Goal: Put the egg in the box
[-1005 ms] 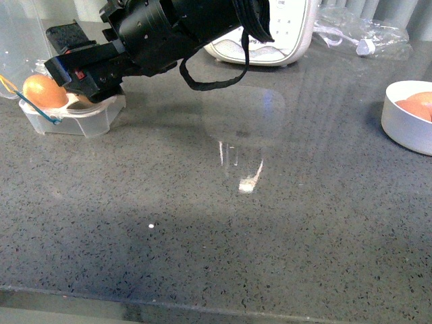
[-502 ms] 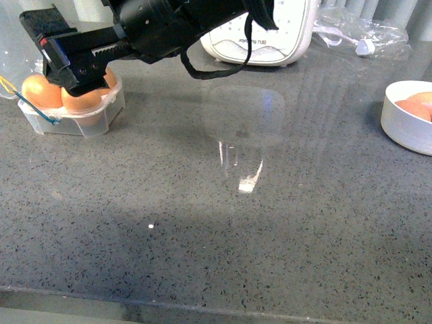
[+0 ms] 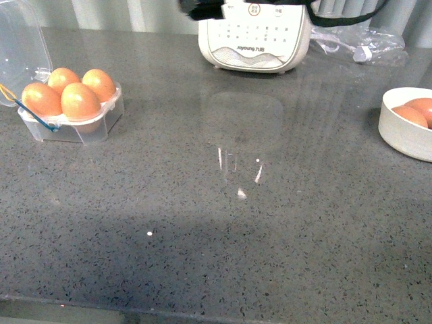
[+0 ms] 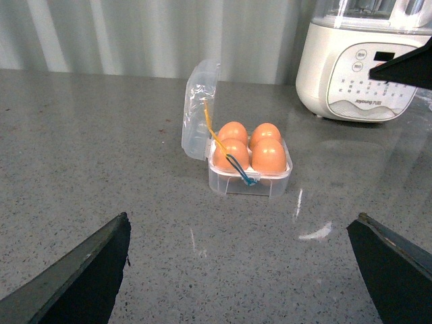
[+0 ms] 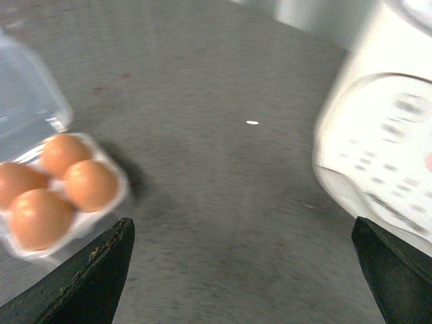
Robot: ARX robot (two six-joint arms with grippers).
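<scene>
The clear box stands at the far left of the counter with its domed lid open. Every hollow holds an orange-brown egg; I cannot tell them apart. A blue band hangs over its front. The box with its eggs also shows in the left wrist view, well ahead of my open, empty left gripper. In the blurred right wrist view the box lies to one side of my open, empty right gripper. Only a dark sliver of the right arm shows in the front view.
A white kitchen appliance stands at the back centre. A round white bowl with more brown eggs sits at the right edge. A crumpled clear bag lies at the back right.
The right arm has lifted and drawn back from over the box, almost out of the front view. The box now shows uncovered, with an egg in each hollow.
</scene>
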